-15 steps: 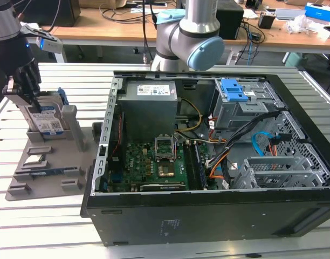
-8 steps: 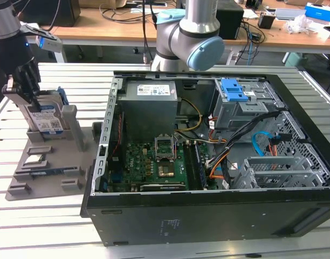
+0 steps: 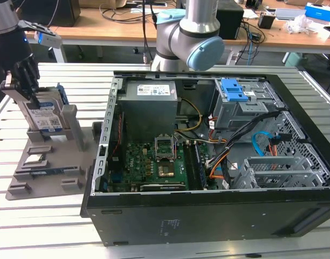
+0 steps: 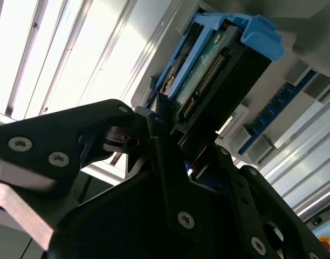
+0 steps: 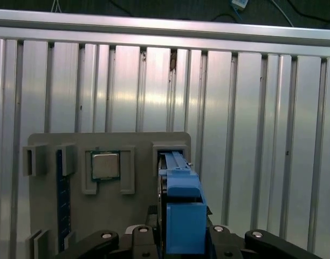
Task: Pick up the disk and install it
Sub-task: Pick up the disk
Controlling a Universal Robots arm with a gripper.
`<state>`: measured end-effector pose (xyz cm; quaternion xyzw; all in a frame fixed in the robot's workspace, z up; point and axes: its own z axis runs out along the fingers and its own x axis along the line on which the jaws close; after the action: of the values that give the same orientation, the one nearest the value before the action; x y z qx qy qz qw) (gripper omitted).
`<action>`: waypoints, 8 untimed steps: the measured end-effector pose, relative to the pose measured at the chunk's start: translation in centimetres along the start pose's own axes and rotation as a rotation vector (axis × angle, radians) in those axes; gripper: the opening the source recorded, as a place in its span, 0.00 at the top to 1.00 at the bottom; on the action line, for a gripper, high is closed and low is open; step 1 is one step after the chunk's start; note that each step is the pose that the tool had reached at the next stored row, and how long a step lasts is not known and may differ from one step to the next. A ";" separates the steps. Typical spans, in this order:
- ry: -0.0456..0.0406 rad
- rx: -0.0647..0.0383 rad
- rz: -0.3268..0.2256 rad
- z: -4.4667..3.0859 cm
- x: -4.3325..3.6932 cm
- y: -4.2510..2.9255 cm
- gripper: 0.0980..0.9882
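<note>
Disk (image 3: 46, 114): flat silver metal slab, white-and-blue label, glossy blue plastic bracket (image 5: 181, 210). It stands upright in a slot at the edge of the matte grey plate (image 3: 46, 178), which lies on the ribbed aluminium table (image 5: 251, 135). Black gripper (image 3: 28, 86) is clamped on its two faces.

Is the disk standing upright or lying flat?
Upright: the disk stands on edge in the grey holder, with the pincer at its top.

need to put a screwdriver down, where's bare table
Bare table slats in front of the grey tray, at the exterior view's lower left. Crowded: the tray, where the gripper clamps the disk, and the open case.
</note>
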<state>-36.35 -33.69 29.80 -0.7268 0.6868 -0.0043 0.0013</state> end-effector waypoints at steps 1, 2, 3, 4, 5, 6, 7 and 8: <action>0.0001 0.000 0.000 -0.01 0.00 0.00 0.70; 0.0001 0.000 0.000 -0.01 0.00 0.00 0.70; 0.0001 0.000 0.000 -0.01 0.00 0.00 0.70; 0.0003 0.000 0.000 -0.05 0.00 0.00 0.70; 0.0002 0.000 0.000 -0.06 0.00 0.00 0.70; 0.0002 0.000 0.000 -0.09 0.00 0.00 0.70; 0.0003 -0.001 0.000 -0.15 -0.01 -0.03 0.70; 0.0001 0.000 0.000 -0.15 -0.01 -0.04 0.70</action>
<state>-36.32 -33.68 29.95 -0.7267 0.6869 -0.0043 0.0012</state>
